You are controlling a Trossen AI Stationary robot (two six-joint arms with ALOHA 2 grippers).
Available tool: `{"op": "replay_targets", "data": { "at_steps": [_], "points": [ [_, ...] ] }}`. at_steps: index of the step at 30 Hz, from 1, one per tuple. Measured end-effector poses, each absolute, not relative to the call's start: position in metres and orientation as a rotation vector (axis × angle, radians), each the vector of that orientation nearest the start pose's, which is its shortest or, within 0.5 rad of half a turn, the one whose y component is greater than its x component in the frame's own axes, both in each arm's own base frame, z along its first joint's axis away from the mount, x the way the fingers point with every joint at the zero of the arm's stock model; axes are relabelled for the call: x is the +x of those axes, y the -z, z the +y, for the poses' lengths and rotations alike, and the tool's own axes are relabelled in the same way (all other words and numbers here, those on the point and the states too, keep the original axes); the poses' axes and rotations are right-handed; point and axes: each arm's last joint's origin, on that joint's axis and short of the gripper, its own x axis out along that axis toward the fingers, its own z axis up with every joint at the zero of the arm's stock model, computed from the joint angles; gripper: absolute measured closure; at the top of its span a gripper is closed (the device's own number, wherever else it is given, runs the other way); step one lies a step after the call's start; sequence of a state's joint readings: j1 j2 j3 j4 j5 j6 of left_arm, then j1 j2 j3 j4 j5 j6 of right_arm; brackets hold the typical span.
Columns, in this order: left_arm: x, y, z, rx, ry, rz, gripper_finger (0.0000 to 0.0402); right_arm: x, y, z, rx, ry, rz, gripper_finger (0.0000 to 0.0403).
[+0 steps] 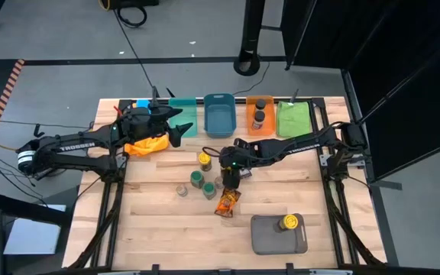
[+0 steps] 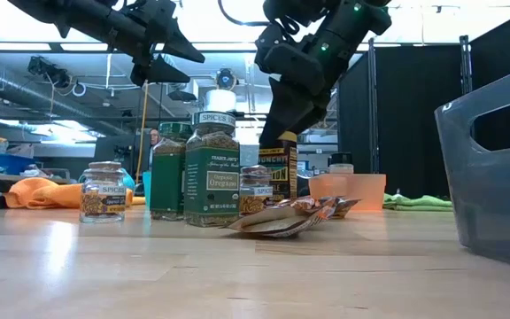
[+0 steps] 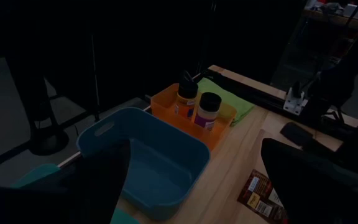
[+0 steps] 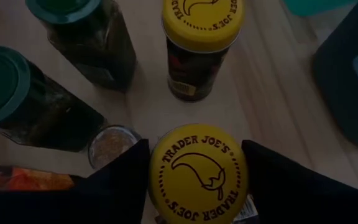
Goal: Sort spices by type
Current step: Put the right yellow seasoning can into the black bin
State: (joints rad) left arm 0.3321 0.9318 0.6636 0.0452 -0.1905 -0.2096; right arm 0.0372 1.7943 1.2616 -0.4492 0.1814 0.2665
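The wooden table (image 1: pixel 166 221) stands on a grey floor, with black curtains to one side. Along its far edge sit a teal bin (image 1: pixel 182 116), a blue bin (image 1: pixel 220 114), an orange bin (image 1: pixel 260 114) holding two jars, and a green cloth (image 1: pixel 293 118). A grey tray (image 1: pixel 270 237) near the front edge carries one yellow-lidded jar (image 1: pixel 288 222).

The right gripper (image 4: pixel 197 171) is lowered at mid-table over a yellow-lidded jar marked Trader Joe's (image 4: pixel 197 173). Its fingers (image 4: pixel 120 180) flank the lid on both sides; whether they press it cannot be told. A second yellow-lidded jar (image 4: pixel 202 46) stands just beyond, two green-lidded jars (image 4: pixel 82 37) beside it, and a small clear-topped jar (image 4: pixel 112 144) close by. An orange foil packet lies flat just in front of this cluster.

The left gripper (image 1: pixel 178 131) hangs raised near the teal bin, jaws spread wide, holding nothing. An orange cloth (image 1: pixel 145 146) lies beneath that arm.
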Motion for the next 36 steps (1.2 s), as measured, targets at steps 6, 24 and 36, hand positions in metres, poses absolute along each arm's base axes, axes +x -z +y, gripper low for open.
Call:
{"op": "replay_targets", "data": {
  "at_steps": [6, 24, 36],
  "points": [
    [0.195, -0.287, 0.073, -0.198, -0.540, 0.179, 0.0032, 0.373, -0.208, 0.009, 0.136, 0.250, 0.962, 0.0174],
    [0.195, -0.286, 0.073, -0.198, -0.541, 0.183, 0.0032, 0.322, -0.320, 0.036, 0.221, 0.197, 0.798, 0.0173],
    [0.195, -0.286, 0.073, -0.198, -0.541, 0.183, 0.0032, 0.235, -0.362, 0.132, 0.488, 0.110, 0.747, 0.0172]
  ]
}}
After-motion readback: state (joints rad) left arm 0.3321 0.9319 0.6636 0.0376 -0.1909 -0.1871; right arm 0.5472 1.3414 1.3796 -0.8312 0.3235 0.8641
